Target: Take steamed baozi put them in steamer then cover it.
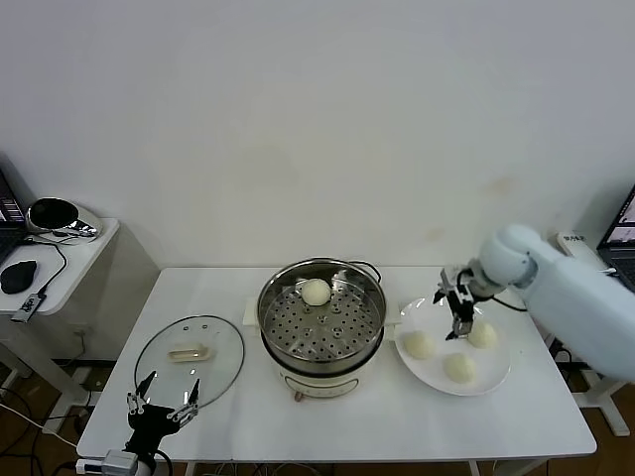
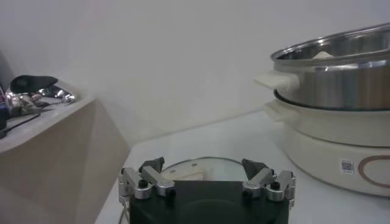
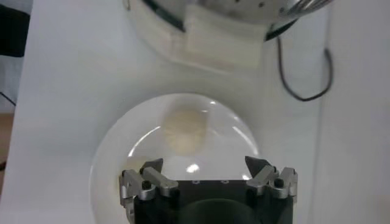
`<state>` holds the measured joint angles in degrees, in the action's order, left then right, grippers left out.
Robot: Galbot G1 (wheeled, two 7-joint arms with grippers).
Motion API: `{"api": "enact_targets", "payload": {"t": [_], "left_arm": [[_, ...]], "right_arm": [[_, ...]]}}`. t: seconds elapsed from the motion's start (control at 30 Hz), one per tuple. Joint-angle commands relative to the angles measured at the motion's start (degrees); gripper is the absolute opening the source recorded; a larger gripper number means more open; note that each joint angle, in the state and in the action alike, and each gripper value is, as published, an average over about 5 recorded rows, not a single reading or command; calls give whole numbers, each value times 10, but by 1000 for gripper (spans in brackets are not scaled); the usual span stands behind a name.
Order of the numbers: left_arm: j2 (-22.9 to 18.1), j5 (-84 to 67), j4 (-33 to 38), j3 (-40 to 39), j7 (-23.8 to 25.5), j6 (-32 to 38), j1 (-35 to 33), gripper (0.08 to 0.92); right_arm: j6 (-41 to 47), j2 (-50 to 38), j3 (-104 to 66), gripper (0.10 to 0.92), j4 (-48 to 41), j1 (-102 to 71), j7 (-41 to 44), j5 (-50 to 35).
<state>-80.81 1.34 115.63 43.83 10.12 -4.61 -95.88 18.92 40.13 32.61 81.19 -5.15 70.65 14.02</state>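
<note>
Right gripper (image 1: 458, 315) over the plate (image 1: 496, 378), fingers spread and empty.
One baozi (image 1: 316, 292) lay in the mid-table steamer (image 1: 321, 319); three sat plated near the right edge; the cover (image 1: 189, 358) lay front-left, beside the open left gripper (image 1: 164, 401).

White table (image 1: 347, 416) bears steamer (image 1: 321, 327), cover (image 1: 189, 357), plate (image 1: 496, 377).

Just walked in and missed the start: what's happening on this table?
The robot is loading baozi into the steamer. One bun already sits in the basket; three more wait on the white plate. The right gripper hangs open over the plate, holding nothing. The left gripper idles open by the glass lid, which lies on the table.
</note>
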Motion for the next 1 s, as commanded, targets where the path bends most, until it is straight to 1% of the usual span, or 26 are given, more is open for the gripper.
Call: {"api": "enact_targets", "payload": {"t": [0.03, 0.6, 1.0], "left_arm": [[-1, 1, -5, -1, 1, -1, 1, 823], [-1, 2, -25, -1, 1, -2, 10, 823], [-1, 1, -31, -1, 1, -3, 11, 823]], "right_arm": [[8, 27, -7, 823, -32, -48, -44, 15], [-9, 86, -6, 823, -108, -62, -89, 23], [-14, 105, -4, 823, -133, -63, -89, 37]]}}
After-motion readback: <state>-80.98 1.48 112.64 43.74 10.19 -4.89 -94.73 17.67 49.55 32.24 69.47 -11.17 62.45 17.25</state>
